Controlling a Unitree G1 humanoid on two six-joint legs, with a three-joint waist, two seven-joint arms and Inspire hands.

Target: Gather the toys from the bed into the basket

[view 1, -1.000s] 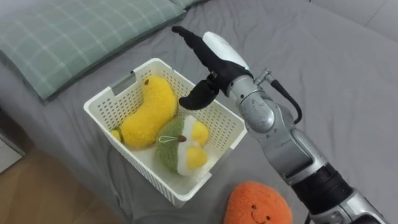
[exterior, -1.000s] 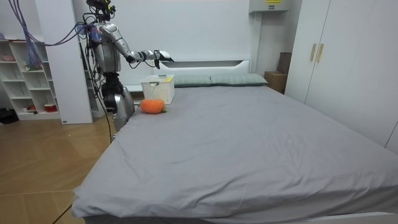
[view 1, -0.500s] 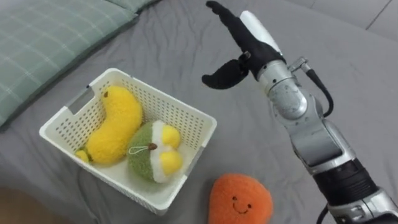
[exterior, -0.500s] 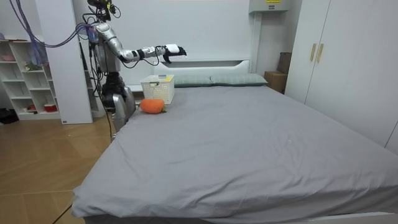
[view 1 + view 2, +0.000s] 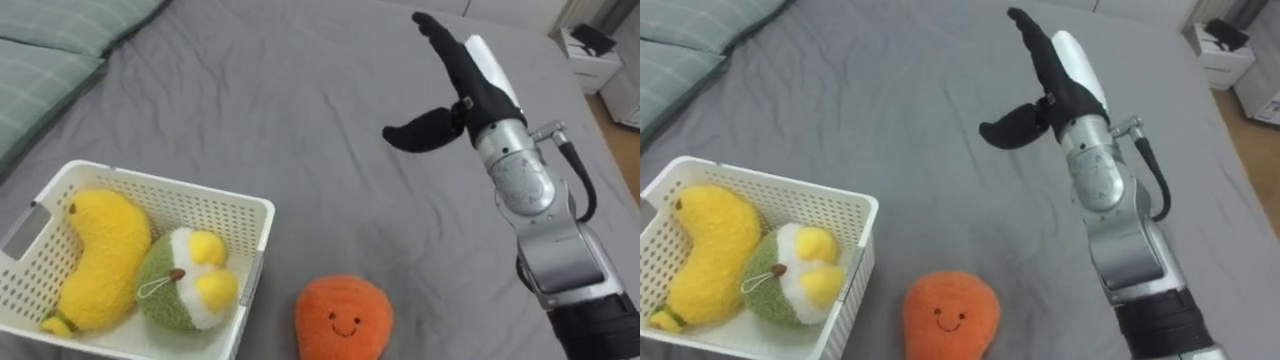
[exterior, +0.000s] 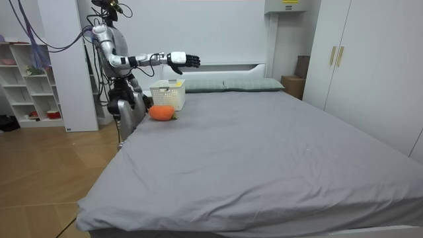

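A white slotted basket [image 5: 205, 204] [image 5: 770, 189] [image 6: 166, 94] sits on the grey bed at my lower left. Inside lie a yellow banana-shaped plush [image 5: 98, 259] [image 5: 701, 252] and a green and yellow round plush [image 5: 183, 293] [image 5: 788, 274]. An orange plush with a smiling face [image 5: 343, 318] [image 5: 949, 314] [image 6: 161, 112] rests on the sheet just right of the basket. My right hand [image 5: 459, 92] [image 5: 1049, 82] [image 6: 182, 61] hangs in the air over the bed, fingers straight and thumb spread, holding nothing, well above and to the right of the orange plush.
Green checked pillows [image 5: 55, 50] [image 5: 680, 45] lie at the upper left. A wide grey sheet [image 5: 280, 110] stretches ahead. A white nightstand [image 5: 592, 45] and wooden floor show at the upper right. In the room view I stand at the bed's head corner by a white shelf [image 6: 30, 86].
The view has swung to the right, so the basket slid to the lower left. My right arm swept away from above the basket and out over the bed, hand still open.
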